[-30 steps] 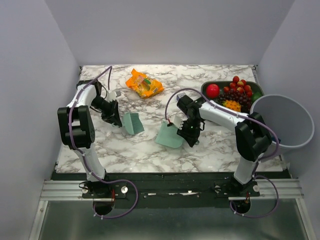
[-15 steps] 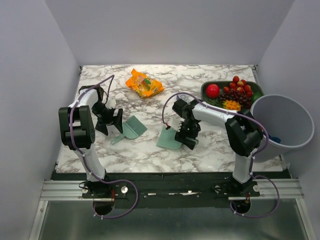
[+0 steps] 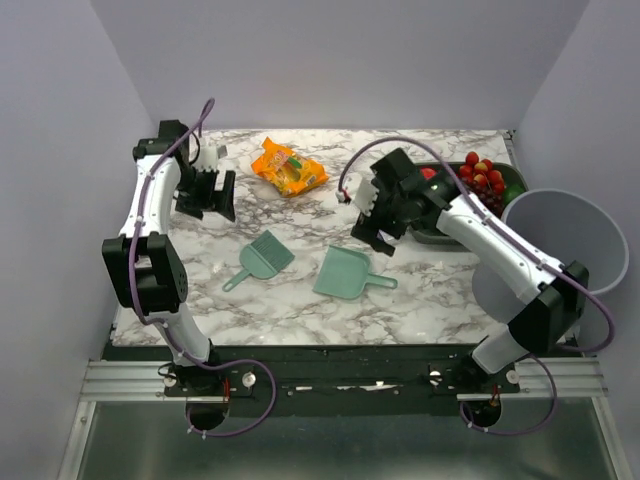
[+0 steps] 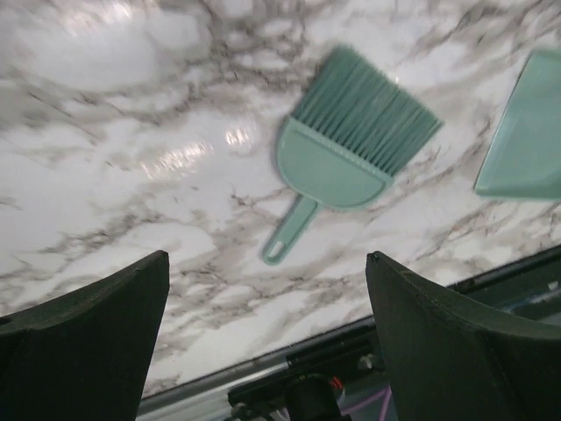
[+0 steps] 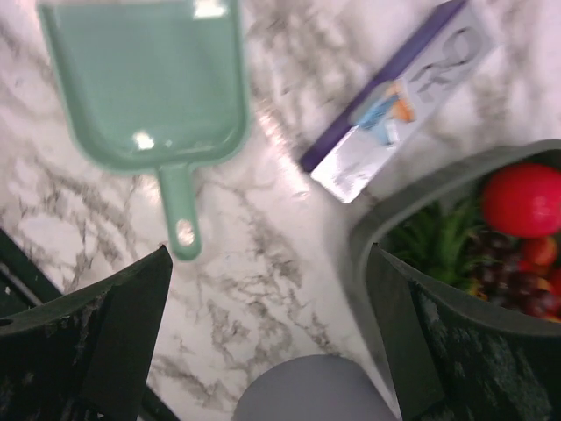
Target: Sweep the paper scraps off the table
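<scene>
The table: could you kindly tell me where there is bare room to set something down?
Bare marble runs along the table's front edge, in front of the brush and dustpan, widest right of the dustpan toward the bin. Another patch lies at the back between the snack bag and the right gripper. The fruit tray corner is crowded.

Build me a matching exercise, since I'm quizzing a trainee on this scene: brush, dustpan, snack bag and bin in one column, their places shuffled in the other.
1. brush
2. dustpan
3. snack bag
4. bin

A. middle of the table, handle pointing right
B. beyond the table's right side
C. near the far edge, orange
D. left of centre, handle pointing towards the near left

Pairs: 1-D, 2-A, 3-C, 4-B
</scene>
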Robot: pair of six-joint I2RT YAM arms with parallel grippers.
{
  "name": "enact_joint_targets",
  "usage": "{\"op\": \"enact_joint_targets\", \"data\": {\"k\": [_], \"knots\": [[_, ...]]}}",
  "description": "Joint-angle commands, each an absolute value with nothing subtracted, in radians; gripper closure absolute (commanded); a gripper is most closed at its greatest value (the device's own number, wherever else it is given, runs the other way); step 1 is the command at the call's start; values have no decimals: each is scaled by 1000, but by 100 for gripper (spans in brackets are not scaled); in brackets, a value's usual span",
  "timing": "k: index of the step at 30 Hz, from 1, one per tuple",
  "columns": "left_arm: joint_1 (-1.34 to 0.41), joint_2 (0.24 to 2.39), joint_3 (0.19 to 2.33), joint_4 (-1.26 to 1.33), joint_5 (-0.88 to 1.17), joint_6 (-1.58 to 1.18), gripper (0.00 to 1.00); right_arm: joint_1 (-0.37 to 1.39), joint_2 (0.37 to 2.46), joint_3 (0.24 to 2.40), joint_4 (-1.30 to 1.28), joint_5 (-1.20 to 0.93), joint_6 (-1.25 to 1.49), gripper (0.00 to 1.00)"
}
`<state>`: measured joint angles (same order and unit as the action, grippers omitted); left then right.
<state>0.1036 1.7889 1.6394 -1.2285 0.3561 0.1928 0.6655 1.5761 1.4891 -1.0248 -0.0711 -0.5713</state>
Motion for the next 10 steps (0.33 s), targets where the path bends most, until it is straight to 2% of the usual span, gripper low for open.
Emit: {"op": "enact_joint_targets", "data": {"k": [1,5,10], "knots": [[107,1743,1810,-1223,370,212,1,657,1575,1650,-1011,72,-459,0],[107,1770,1978,-1235,364,200,2,652,1586,1781,-982,164,-370,0],[106,1795,2029,-1224,388,173,1,650,1560,1827,-911,193,-347,0]]}}
